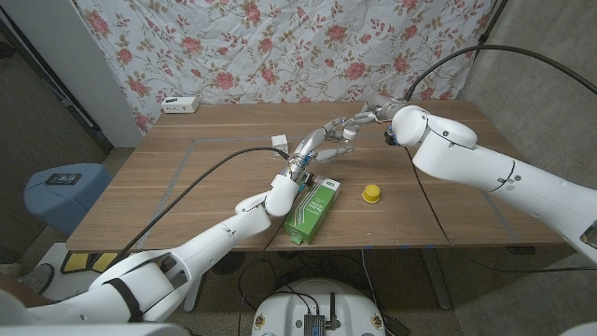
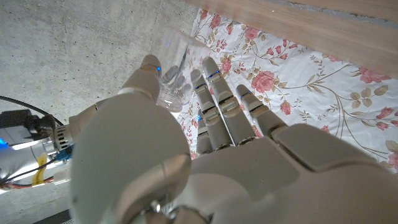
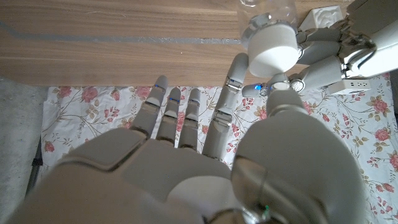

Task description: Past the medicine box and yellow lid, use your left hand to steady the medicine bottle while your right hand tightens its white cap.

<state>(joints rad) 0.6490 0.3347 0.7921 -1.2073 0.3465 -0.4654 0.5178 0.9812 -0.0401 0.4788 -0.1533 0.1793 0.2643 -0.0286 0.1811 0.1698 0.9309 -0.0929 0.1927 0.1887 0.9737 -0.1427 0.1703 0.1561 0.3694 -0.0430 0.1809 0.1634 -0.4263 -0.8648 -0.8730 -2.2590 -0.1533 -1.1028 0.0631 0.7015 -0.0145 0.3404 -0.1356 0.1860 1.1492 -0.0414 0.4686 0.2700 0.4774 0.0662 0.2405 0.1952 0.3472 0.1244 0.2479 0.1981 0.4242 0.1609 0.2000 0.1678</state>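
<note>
**Already at the cap: bottle held above the far middle of the table**

Already the right hand [image 3: 205,168] is seen at the white cap [image 3: 272,50], with a finger and the thumb set against its sides while the other fingers stand apart; the cap is pinched rather than wrapped. Just left of it, the left hand [image 2: 205,143] is closed around the medicine bottle [image 2: 173,87], the clear body caught between thumb and fingertips.

A slip is judged the main risk. If the cap is turned while the left hand's hold is light, the smooth bottle could spin with it, so nothing would tighten. A narrow pinch could also slide off the cap's rim, and a skewed push could tip the bottle out of the left fingers.

The bottle is small, clear plastic, with a broad white cap. It is held beyond the green medicine box [image 1: 312,211] and the yellow lid [image 1: 371,193], both lying nearer on the wooden table [image 1: 187,187].
</note>
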